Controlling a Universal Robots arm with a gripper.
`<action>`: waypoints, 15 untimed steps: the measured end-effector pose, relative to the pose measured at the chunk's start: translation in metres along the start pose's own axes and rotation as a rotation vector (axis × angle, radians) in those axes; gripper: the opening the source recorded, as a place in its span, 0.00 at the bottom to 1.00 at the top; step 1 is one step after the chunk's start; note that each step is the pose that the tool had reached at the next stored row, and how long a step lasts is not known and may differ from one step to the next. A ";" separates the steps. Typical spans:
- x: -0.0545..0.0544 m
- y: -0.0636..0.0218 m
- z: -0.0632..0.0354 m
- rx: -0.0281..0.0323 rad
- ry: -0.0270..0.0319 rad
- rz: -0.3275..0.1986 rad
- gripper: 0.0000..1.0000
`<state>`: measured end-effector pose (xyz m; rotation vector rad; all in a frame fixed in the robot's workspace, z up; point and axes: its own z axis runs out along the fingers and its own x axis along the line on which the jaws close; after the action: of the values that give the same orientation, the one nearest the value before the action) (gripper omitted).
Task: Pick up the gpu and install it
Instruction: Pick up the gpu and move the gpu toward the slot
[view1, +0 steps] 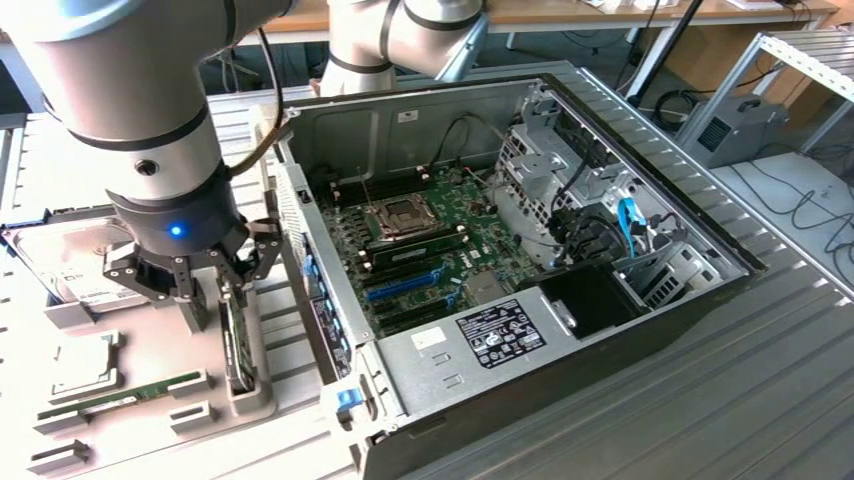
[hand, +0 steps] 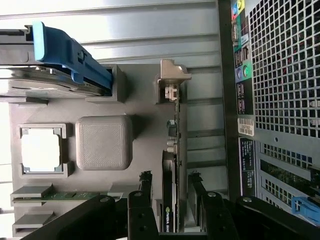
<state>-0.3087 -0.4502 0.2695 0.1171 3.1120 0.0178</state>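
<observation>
Grey tray (hand: 145, 125) carries 1 gpu (hand: 169, 210) (standing on edge), flanked by 1 gripper (hand: 170, 176) part open

One gpu (view1: 239, 350), one RAM stick (view1: 120, 397), one case (view1: 387, 125).

In the exterior view the arm (view1: 134, 110) hides part of the hard drive (view1: 60, 265), and the pincer (view1: 220, 303) covers the upper edge of the gpu (view1: 242, 350). The case (view1: 601, 370) runs past the lower edge. Its label (view1: 497, 335) is too small to read. In the wrist view the frame cuts off the gpu's end.
</observation>
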 end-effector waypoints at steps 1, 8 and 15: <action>0.000 0.0001 0.0019 0.0000 0.0000 0.000 0.42; 0.001 0.0027 0.0166 0.0003 -0.0002 0.000 0.42; 0.001 0.0066 0.0268 0.0008 0.0000 0.000 0.42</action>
<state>-0.3089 -0.4433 0.2428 0.1172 3.1120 0.0166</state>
